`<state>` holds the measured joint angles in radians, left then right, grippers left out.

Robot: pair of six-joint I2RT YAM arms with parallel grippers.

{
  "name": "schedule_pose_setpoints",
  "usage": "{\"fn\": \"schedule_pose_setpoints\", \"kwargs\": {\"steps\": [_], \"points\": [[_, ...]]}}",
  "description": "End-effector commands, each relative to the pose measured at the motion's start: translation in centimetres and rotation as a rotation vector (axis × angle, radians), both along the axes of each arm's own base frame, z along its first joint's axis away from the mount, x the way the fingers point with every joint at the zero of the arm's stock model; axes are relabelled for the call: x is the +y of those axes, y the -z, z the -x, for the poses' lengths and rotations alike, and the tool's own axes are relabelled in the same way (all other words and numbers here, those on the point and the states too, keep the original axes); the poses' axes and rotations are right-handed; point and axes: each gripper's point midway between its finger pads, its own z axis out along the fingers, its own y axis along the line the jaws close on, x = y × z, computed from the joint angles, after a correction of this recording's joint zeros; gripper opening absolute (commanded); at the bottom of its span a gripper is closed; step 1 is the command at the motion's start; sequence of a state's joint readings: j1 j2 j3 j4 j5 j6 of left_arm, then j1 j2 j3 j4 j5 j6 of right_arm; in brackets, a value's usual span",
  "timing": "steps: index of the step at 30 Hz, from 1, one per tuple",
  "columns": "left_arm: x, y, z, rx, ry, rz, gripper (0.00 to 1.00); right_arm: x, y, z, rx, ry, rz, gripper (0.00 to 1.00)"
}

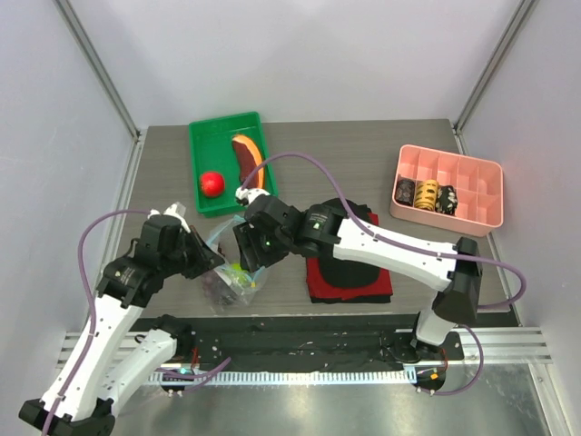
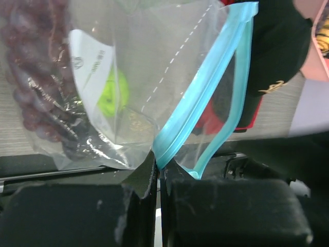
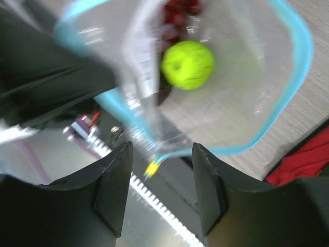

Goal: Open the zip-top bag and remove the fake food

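Note:
The clear zip-top bag (image 1: 234, 275) hangs open between the two arms near the table's front edge. My left gripper (image 2: 158, 160) is shut on its teal zip strip (image 2: 205, 90) at one corner. Inside the bag lie a green piece (image 3: 188, 65) and the dark purple grape bunch (image 2: 31, 82). My right gripper (image 3: 158, 154) is open and empty, just above the bag's open mouth (image 3: 288, 72). The red apple (image 1: 211, 183) and the melon slice (image 1: 248, 160) lie in the green tray (image 1: 205, 136) at the back left.
A black and red cap (image 1: 349, 268) lies right of the bag under the right arm. A pink divided box (image 1: 447, 189) with dark and yellow items stands at the back right. A black rail (image 1: 300, 341) runs along the table's front edge.

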<state>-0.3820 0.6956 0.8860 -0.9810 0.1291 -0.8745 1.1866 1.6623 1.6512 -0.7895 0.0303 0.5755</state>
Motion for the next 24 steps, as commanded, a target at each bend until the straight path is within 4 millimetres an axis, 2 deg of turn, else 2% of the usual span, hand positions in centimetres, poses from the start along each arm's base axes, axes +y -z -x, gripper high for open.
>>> {"fn": "schedule_pose_setpoints", "kwargs": {"steps": [1, 3, 4, 5, 7, 12, 16, 20, 23, 24], "points": [[-0.9, -3.4, -1.0, -0.103, 0.040, 0.050, 0.00, 1.4, 2.1, -2.6, -0.023, 0.073, -0.015, 0.55], [-1.2, -4.1, -0.9, -0.117, 0.052, 0.069, 0.00, 1.9, 3.0, -3.9, -0.037, 0.087, 0.012, 0.54], [-1.6, -4.6, -1.0, -0.131, 0.067, 0.085, 0.00, 2.3, 2.6, -4.3, -0.029, 0.088, 0.004, 0.54], [-1.8, -5.1, -1.1, -0.144, 0.076, 0.098, 0.00, 2.7, 3.7, -4.6, 0.000, 0.085, 0.025, 0.50], [-2.3, -5.8, -1.2, -0.156, 0.092, 0.119, 0.00, 3.2, 3.1, -5.1, -0.013, 0.074, 0.015, 0.49], [-4.1, -8.8, -2.9, -0.219, 0.121, 0.204, 0.00, 3.8, 4.3, -4.1, 0.032, 0.017, 0.015, 0.52], [-4.6, -10.3, -4.5, -0.238, 0.118, 0.211, 0.00, 2.7, 5.6, -3.9, 0.026, 0.011, 0.058, 0.60], [-3.6, -9.1, -4.3, -0.191, 0.083, 0.145, 0.00, 2.4, 6.6, -3.6, 0.022, -0.005, 0.080, 0.68], [-1.6, -5.9, -3.2, -0.115, 0.021, 0.054, 0.00, 3.3, 7.9, -2.9, 0.033, -0.015, 0.078, 0.72], [-0.9, -5.4, -2.3, -0.104, 0.010, 0.035, 0.00, 3.8, 8.0, -2.7, 0.036, -0.011, 0.066, 0.72]]}}
